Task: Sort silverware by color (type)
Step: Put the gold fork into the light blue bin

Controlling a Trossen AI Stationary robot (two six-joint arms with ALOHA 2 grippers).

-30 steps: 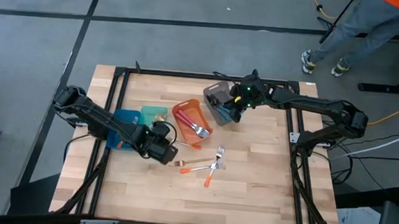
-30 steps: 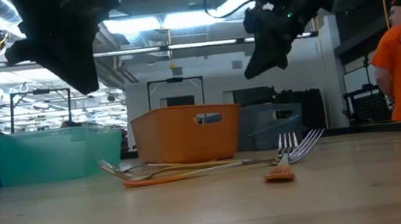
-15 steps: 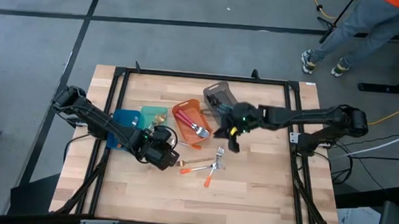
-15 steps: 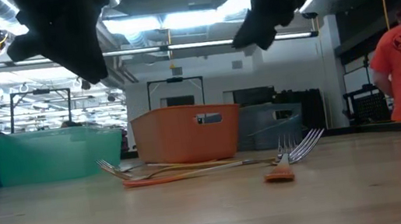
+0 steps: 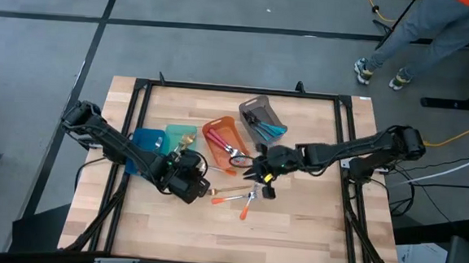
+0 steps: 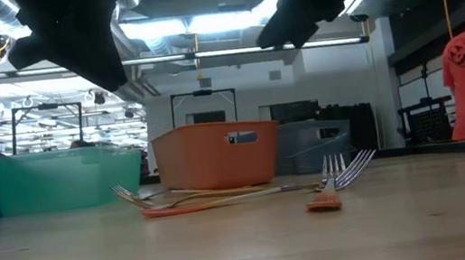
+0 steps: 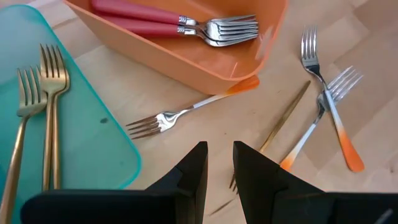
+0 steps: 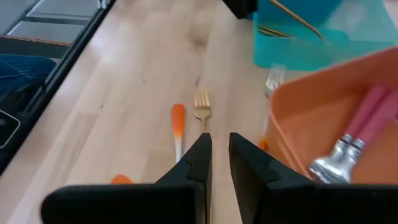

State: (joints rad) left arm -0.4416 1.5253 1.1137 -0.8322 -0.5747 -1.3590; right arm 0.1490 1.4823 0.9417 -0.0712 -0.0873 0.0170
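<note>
Table centre: bin (image 5: pixel 218 133) holding forks (image 5: pixel 235 153). Loose forks (image 5: pixel 249 199) at its 5 o'clock. Second bin (image 5: pixel 260 111) at 2, third bin (image 5: pixel 169 136) at 9.

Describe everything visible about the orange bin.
The orange bin is a small, open-topped, rectangular tub that looks like smooth plastic, with rounded corners. It stands upright on the wooden table, near the middle, between the teal bin and the grey bin. Two pink-handled forks lie inside it, heads together. An orange-handled fork lies on the table alongside its wall.
</note>
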